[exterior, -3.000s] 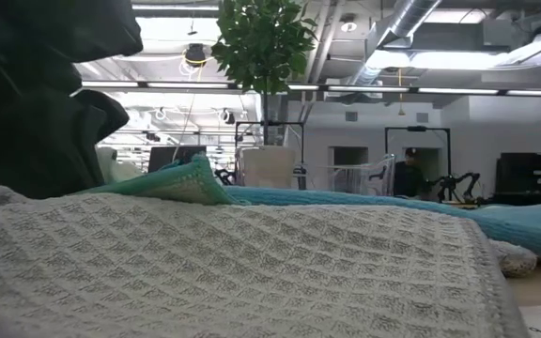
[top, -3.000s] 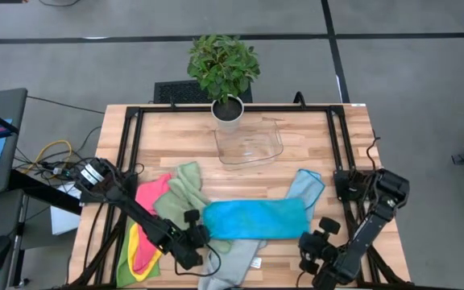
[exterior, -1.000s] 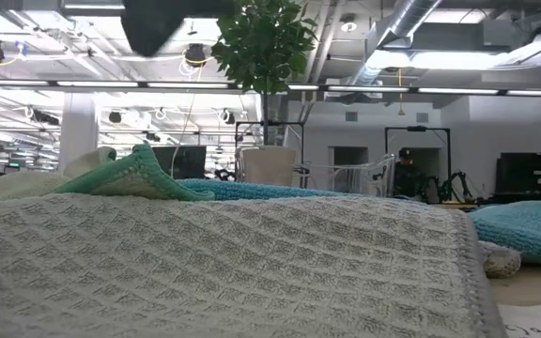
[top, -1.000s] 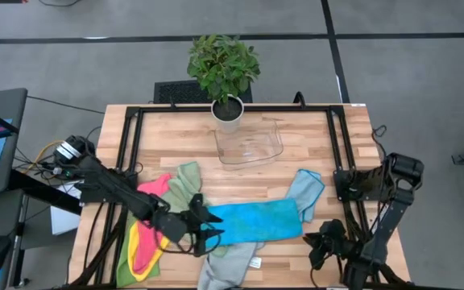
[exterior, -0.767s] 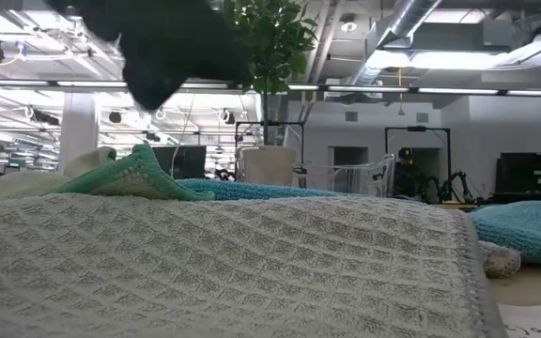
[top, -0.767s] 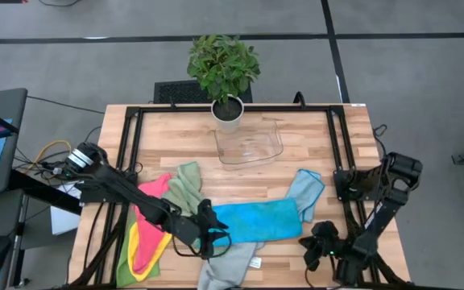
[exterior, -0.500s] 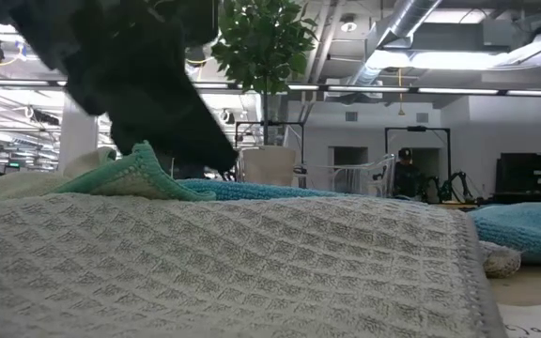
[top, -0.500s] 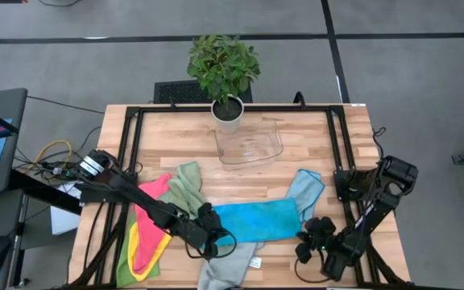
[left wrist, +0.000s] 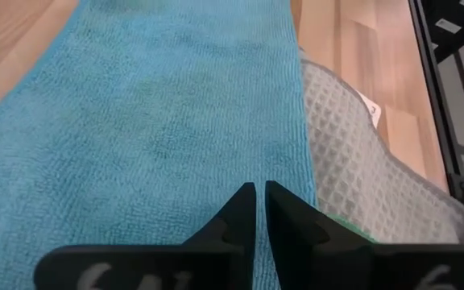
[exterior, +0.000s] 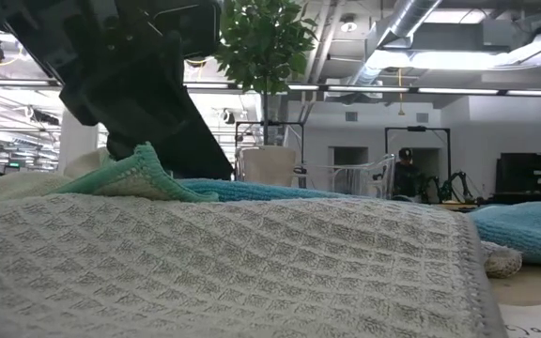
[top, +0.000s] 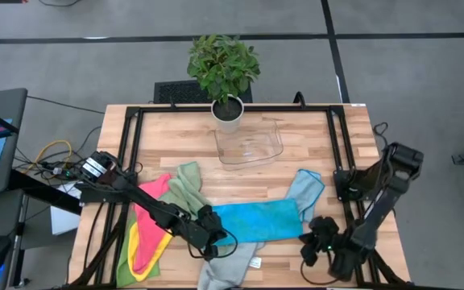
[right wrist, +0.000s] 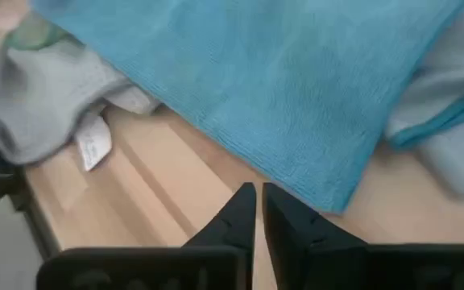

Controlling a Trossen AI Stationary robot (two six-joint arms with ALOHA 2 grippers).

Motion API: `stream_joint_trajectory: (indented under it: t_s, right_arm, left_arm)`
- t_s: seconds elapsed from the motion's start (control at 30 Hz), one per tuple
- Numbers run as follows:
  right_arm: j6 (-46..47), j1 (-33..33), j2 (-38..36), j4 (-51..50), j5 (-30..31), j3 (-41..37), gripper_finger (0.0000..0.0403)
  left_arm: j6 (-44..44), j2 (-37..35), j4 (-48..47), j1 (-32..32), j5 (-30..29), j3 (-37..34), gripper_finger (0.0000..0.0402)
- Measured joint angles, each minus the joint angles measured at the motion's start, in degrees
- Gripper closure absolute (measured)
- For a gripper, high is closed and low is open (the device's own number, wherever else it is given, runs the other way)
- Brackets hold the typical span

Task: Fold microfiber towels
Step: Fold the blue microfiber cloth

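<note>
The left arm is reaching low across the table (top: pixel 296 145) from its left side, its gripper (top: pixel 213 234) sitting at the near-left end of the blue towel (top: pixel 258 221); in its wrist view the two fingers (left wrist: pixel 240 213) are pressed together over the blue cloth with nothing visibly between them. The right arm is folding down from the right edge, its gripper (top: pixel 316 243) hanging over bare wood just beside the blue towel's near-right corner, fingers (right wrist: pixel 242 208) nearly together and holding nothing. The clear tray (top: pixel 250 147) is sitting empty by the potted plant (top: pixel 224 71) at the far edge. The blue towel is lying stretched across the table's near middle, overlapping a grey waffle towel (top: pixel 230 270) at the front edge. A light grey towel (top: pixel 306 190) is lying at its right end, and green (top: pixel 182 189), pink (top: pixel 150 217) and yellow (top: pixel 134 244) towels are bunching at the left. Grey floor is surrounding the table.
</note>
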Motion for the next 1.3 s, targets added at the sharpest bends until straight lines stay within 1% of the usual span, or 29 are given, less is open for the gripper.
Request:
stream_joint_trajectory:
  t_s: [0.03, 0.1, 0.2, 0.27, 0.37, 0.5, 0.57, 0.63, 0.73, 0.83, 0.93, 1.03, 1.07, 1.13, 1.3]
  right_arm:
    - [-0.8, 0.2, -1.3, -0.6, -0.3, -0.1, 0.0347]
    - [-1.0, 0.4, -3.4, -1.6, -2.8, 0.0, 0.0338]
    - [1.5, -0.4, -4.3, -3.6, -10.1, -0.1, 0.0315]
    - [3.3, -1.5, -3.6, -3.6, -14.5, 0.0, 0.0291]
    - [5.8, -3.6, -1.5, -4.3, -19.3, -0.1, 0.0243]
    - [5.6, -6.7, -0.2, -3.1, -19.5, -0.1, 0.018]
    - [4.5, -7.9, 0.0, -2.9, -19.5, -0.1, 0.016]
    - [3.5, -8.6, 0.0, -3.0, -19.6, -0.1, 0.0151]
    - [3.4, -9.6, 1.0, -3.6, -19.8, -0.1, 0.0149]
    - [2.9, -10.7, 3.8, -2.8, -21.5, -0.1, 0.0152]
    - [0.2, -11.3, 5.8, -1.6, -22.1, 0.2, 0.0155]
    - [0.1, -12.2, 6.0, -2.0, -23.7, 0.3, 0.0173]
    - [0.4, -12.4, 5.8, -2.6, -24.3, 0.4, 0.0187]
    - [0.4, -12.9, 5.1, -4.7, -25.5, 1.1, 0.023]
    - [-4.6, -13.9, 2.5, -4.0, -26.2, 1.3, 0.0365]
  left_arm:
    - [0.0, 0.0, 0.0, 0.0, 0.0, 0.0, 0.0381]
    - [0.0, 0.0, 0.0, 0.0, 0.0, 0.0, 0.0381]
    - [0.1, 0.0, -0.1, 0.0, 0.0, 0.0, 0.0381]
    - [0.1, 0.0, 0.0, 0.0, 0.0, 0.0, 0.0381]
    - [0.1, 0.0, 0.0, 0.0, -0.4, 0.0, 0.0381]
    - [0.2, 0.0, -0.1, 0.0, -0.4, 0.0, 0.0381]
    - [0.2, 0.0, -0.1, 0.0, -0.4, 0.0, 0.0381]
    - [0.2, 0.0, -0.1, 0.0, -0.4, 0.0, 0.0381]
    - [0.2, 0.0, -0.1, 0.0, -0.4, 0.0, 0.0381]
    - [0.2, 0.0, -0.1, 0.0, -0.4, 0.0, 0.0381]
    - [0.2, 0.0, -0.1, 0.0, -0.2, 0.0, 0.0381]
    - [0.2, 0.0, -0.1, 0.0, 0.0, 0.0, 0.0381]
    - [0.2, -0.1, -0.1, 0.0, 0.0, 0.0, 0.0381]
    - [0.2, -0.1, -0.1, 0.0, 0.0, 0.0, 0.0381]
    - [0.4, -0.1, -0.1, 0.0, -0.5, 0.0, 0.0381]
